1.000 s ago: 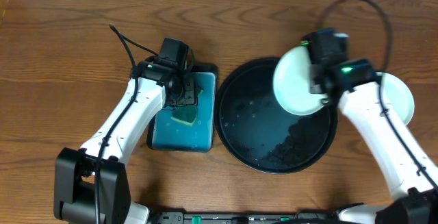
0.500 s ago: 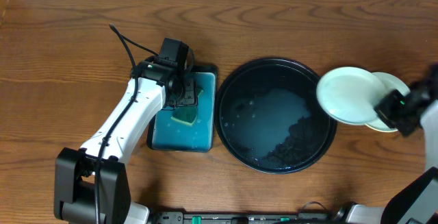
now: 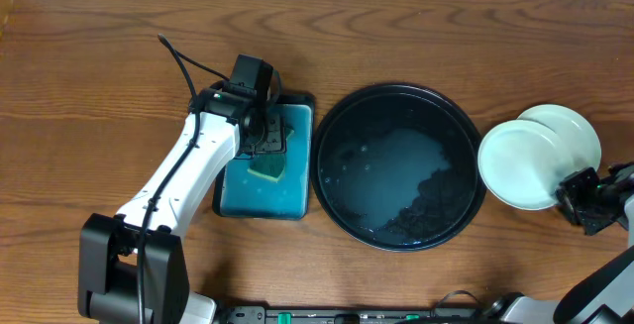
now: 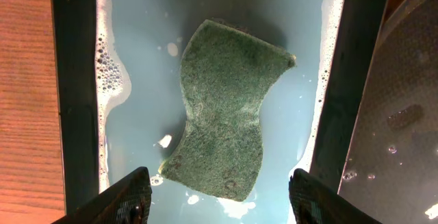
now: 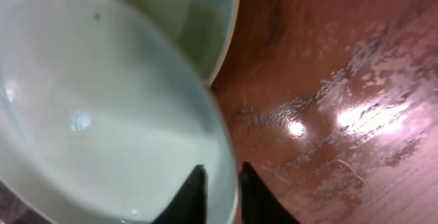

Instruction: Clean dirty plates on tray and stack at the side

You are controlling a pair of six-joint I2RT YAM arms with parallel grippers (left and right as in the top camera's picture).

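Note:
The round black tray (image 3: pixel 396 116) holds only water and suds in the overhead view; its wet edge shows in the left wrist view (image 4: pixel 404 114). A pale mint-white plate (image 3: pixel 520 163) lies partly over a second plate (image 3: pixel 573 124) on the table right of the tray. My right gripper (image 3: pixel 572 195) sits at the upper plate's near rim. In the right wrist view its fingers (image 5: pixel 221 170) straddle that rim, slightly open, with the plate (image 5: pixel 102 128) overlapping the other plate (image 5: pixel 185 18). My left gripper (image 4: pixel 219 177) hangs open above a green sponge (image 4: pixel 229 107).
A rectangular black tray (image 3: pixel 238 200) with blue soapy water holds the sponge (image 3: pixel 267 168), left of the round tray. The left arm (image 3: pixel 188 165) reaches over it. The wood beside the plates (image 5: pixel 342 114) is wet.
The right arm carried the mint-white plate from above the round tray rightward and set it on the other plate, and its jaws have eased apart. The left arm has not moved.

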